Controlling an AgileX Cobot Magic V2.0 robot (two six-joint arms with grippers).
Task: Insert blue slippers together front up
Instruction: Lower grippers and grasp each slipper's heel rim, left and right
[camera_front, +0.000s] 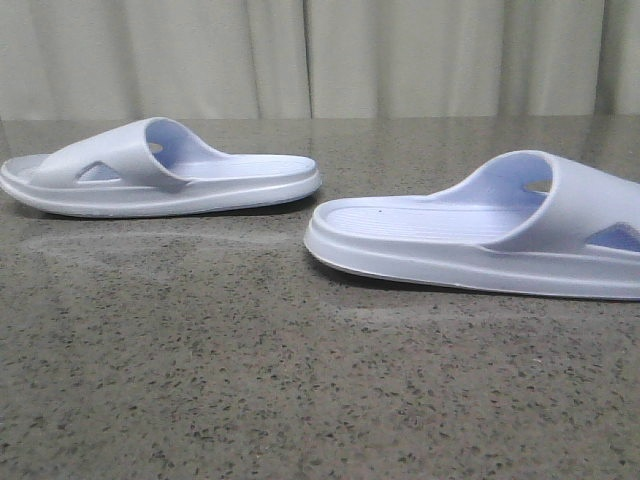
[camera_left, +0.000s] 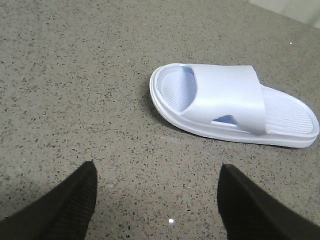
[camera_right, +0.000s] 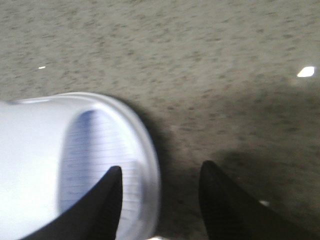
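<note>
Two pale lavender-blue slippers lie sole-down on the speckled grey table. The left slipper (camera_front: 150, 170) lies at the back left, heel toward the centre. The right slipper (camera_front: 490, 230) lies at the right, heel toward the centre. No gripper shows in the front view. In the left wrist view my left gripper (camera_left: 157, 172) is open and empty over bare table, a short way from the left slipper (camera_left: 235, 107). In the right wrist view my right gripper (camera_right: 160, 175) is open, one finger over the rounded end of the right slipper (camera_right: 65, 160), the other over bare table. That view is blurred.
The speckled grey tabletop (camera_front: 250, 360) stretches toward the front. A pale curtain (camera_front: 320, 55) hangs behind the table's far edge.
</note>
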